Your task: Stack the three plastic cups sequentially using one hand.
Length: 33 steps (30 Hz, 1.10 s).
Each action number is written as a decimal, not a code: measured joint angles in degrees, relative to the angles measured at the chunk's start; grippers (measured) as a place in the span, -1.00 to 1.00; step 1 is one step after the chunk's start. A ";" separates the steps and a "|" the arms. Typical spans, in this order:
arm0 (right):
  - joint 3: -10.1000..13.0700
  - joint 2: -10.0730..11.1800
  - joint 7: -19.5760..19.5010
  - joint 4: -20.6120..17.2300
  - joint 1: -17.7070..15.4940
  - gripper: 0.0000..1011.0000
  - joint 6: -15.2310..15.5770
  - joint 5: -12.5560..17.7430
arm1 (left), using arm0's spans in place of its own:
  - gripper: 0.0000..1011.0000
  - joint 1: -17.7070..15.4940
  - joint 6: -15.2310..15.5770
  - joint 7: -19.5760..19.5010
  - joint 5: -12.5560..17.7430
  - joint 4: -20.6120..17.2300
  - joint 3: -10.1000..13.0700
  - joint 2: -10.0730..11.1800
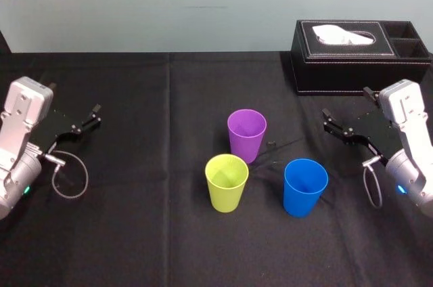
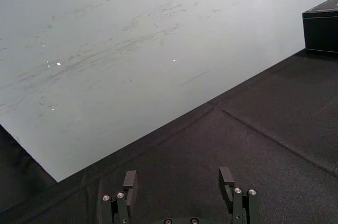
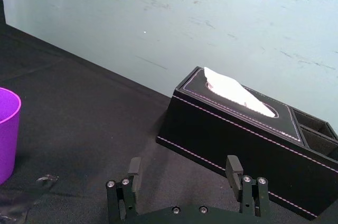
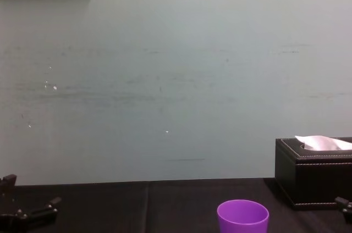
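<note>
Black tablecloth (image 1: pixel 135 233) is holding purple cup (image 1: pixel 247 135), yellow-green cup (image 1: pixel 226 182) and blue cup (image 1: pixel 305 187) upright mid-frame, likely light, slick and best gripped at the rim, while left gripper (image 1: pixel 95 115) and right gripper (image 1: pixel 328 122) are idling spread-fingered at the left and right edges.

A purple cup (image 1: pixel 247 135), a yellow-green cup (image 1: pixel 226 182), a blue cup (image 1: pixel 305 187). The tablecloth (image 1: pixel 135 233) is plain black, the tissue box (image 1: pixel 338 67) black, pale-stitched

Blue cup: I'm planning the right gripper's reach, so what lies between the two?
In the head view, the stretch from the right gripper to the blue cup is bare black tablecloth.
</note>
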 joint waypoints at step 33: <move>0.00 0.00 0.00 0.00 0.00 0.98 0.00 0.00 | 1.00 0.00 0.00 0.00 0.00 0.00 0.00 0.00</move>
